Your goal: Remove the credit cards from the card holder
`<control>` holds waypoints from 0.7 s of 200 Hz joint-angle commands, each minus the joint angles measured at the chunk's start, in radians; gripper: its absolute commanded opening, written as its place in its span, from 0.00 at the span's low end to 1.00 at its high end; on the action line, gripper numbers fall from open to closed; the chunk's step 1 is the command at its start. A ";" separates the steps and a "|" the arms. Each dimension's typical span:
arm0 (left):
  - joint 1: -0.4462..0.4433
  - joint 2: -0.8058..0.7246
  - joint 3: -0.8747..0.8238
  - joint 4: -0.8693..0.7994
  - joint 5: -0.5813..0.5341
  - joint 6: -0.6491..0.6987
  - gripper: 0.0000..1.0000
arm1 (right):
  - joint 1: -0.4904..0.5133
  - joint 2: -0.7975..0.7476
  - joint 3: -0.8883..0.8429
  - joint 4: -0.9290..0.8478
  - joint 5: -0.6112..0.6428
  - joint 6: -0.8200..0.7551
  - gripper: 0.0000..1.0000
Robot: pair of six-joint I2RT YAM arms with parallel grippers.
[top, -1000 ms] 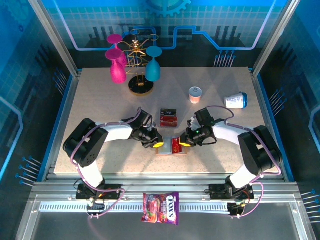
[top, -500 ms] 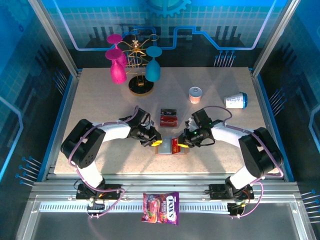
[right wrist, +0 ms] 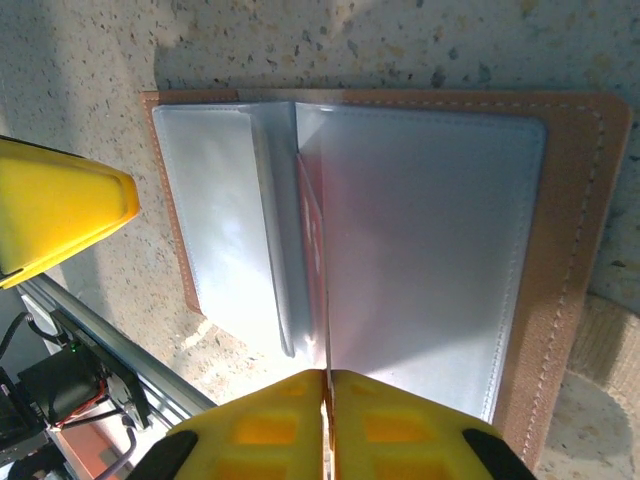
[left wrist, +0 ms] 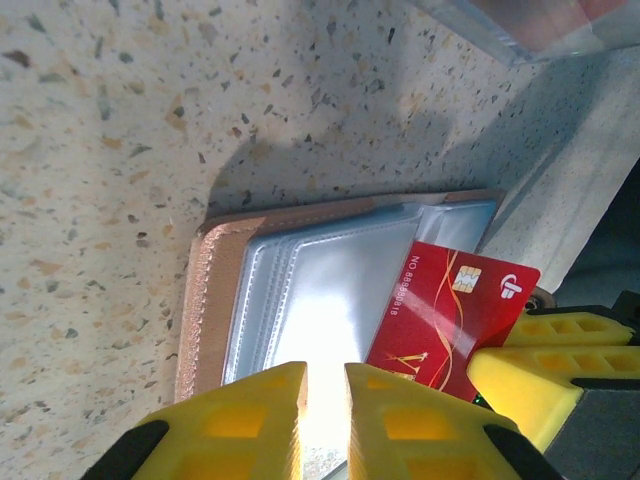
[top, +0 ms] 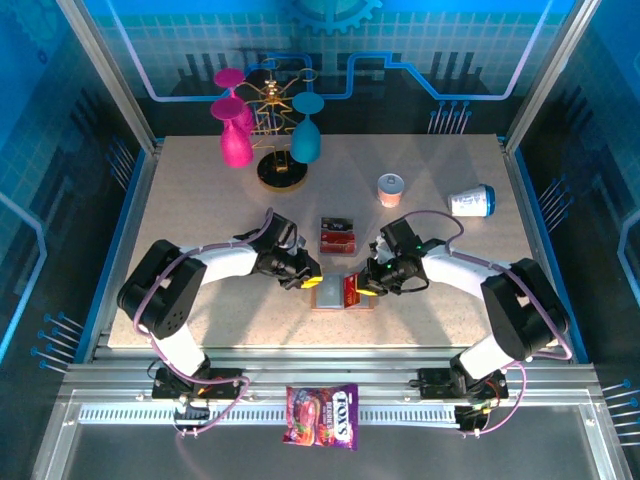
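The card holder [top: 328, 295] lies open on the table between both grippers, tan outside [left wrist: 212, 300], grey-blue pockets up [right wrist: 430, 230]. A red credit card [left wrist: 450, 305] with a chip sticks halfway out of its right pocket. My right gripper [right wrist: 327, 385] is shut on that card's edge [right wrist: 314, 230], which I see edge-on; its yellow fingers [left wrist: 540, 365] show in the left wrist view. My left gripper [left wrist: 323, 400] hovers above the holder's left edge, jaws almost together with nothing between them. In the top view the left gripper [top: 312, 283] and right gripper [top: 366, 287] flank the card [top: 352, 291].
A clear plastic box [top: 338, 236] with red cards sits just behind the holder. Farther back stand a glass rack [top: 272, 140], a small cup [top: 390, 187] and a tipped white cup [top: 470, 201]. A candy bag [top: 322, 415] lies on the front rail.
My right gripper has closed onto the red card. My left gripper has shifted slightly away from the table's front edge.
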 commanded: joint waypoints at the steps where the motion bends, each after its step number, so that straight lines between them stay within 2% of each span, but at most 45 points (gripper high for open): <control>1: 0.011 -0.029 -0.014 -0.003 0.027 0.019 0.18 | 0.015 -0.018 0.028 -0.037 0.015 0.001 0.10; 52: 0.028 -0.048 -0.014 -0.007 0.016 0.019 0.18 | 0.017 -0.046 0.057 -0.083 0.038 -0.018 0.08; 76: 0.041 -0.065 -0.017 -0.015 0.005 0.022 0.18 | 0.015 -0.056 0.097 -0.150 0.071 -0.074 0.07; 107: 0.058 -0.078 -0.024 -0.019 -0.002 0.018 0.19 | 0.015 -0.043 0.186 -0.236 0.102 -0.236 0.07; 140: 0.075 -0.092 -0.033 -0.017 -0.018 0.014 0.19 | 0.019 -0.027 0.301 -0.343 0.156 -0.502 0.05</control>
